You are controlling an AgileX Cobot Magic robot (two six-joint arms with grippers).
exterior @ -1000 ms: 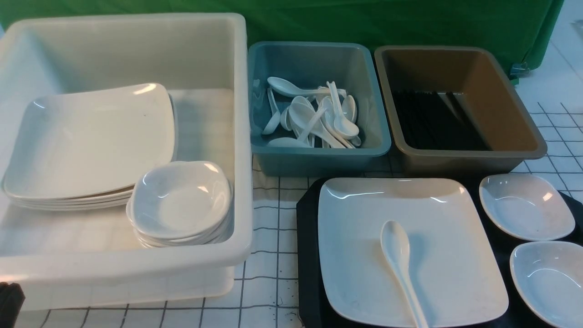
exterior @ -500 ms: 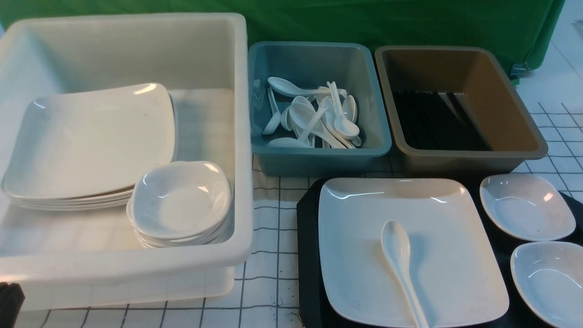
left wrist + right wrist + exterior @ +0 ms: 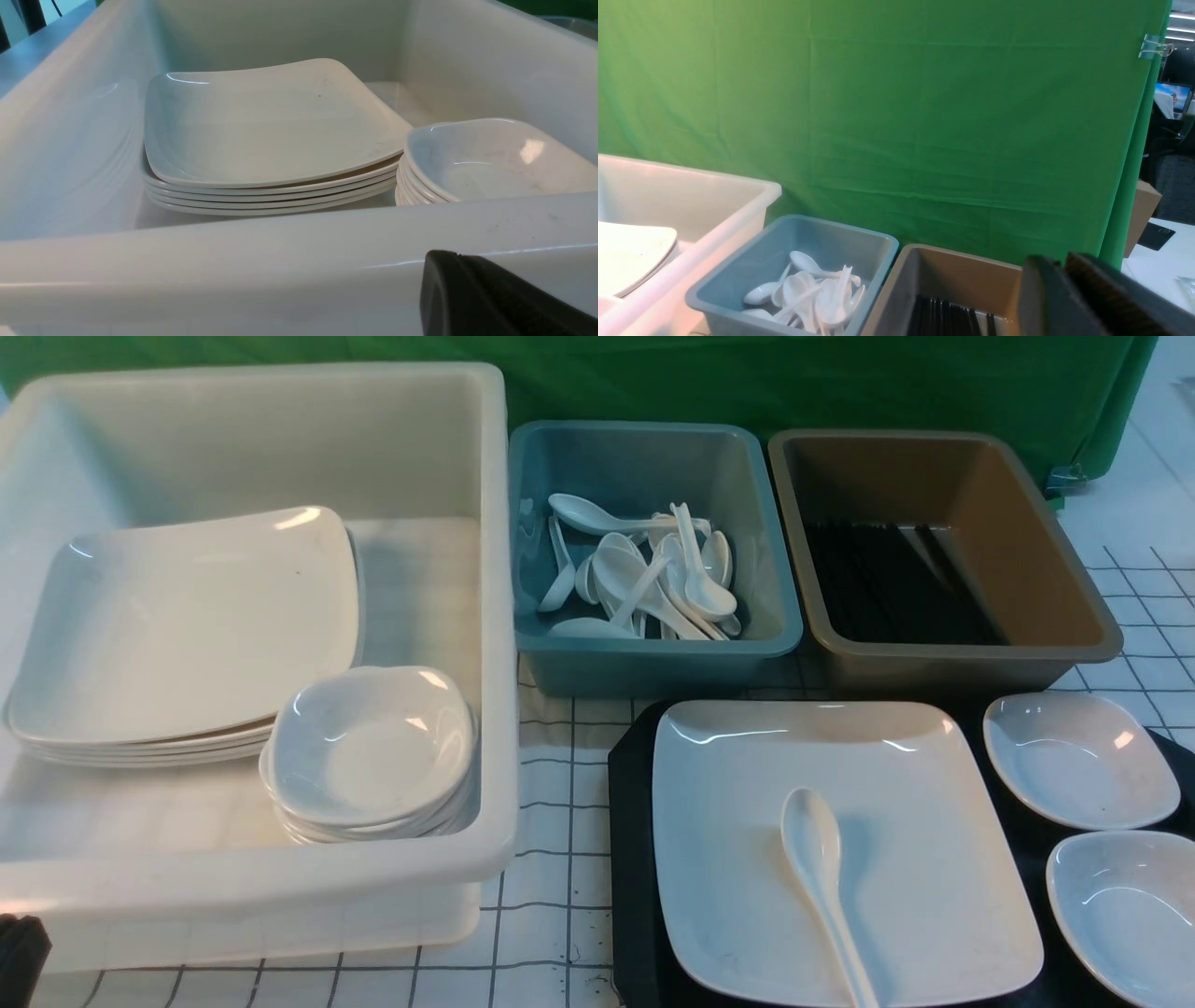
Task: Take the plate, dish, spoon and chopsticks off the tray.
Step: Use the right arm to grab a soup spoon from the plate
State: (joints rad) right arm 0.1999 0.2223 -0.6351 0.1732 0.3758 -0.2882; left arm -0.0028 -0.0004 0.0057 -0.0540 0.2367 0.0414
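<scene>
Only the front view catches the spoon (image 3: 822, 877) lying on the plate (image 3: 738, 840), which sits on the tray (image 3: 630, 859). Left claw (image 3: 448, 284) is pressed together, low against the white tub (image 3: 210, 266). Right claw (image 3: 1064, 273) is all but closed and empty, held high facing the green backdrop (image 3: 924, 116).

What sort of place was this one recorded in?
Likely a lab mock-up of a canteen dish return: green backdrop, tubs sorting plates, spoons and chopsticks, an office monitor behind.
</scene>
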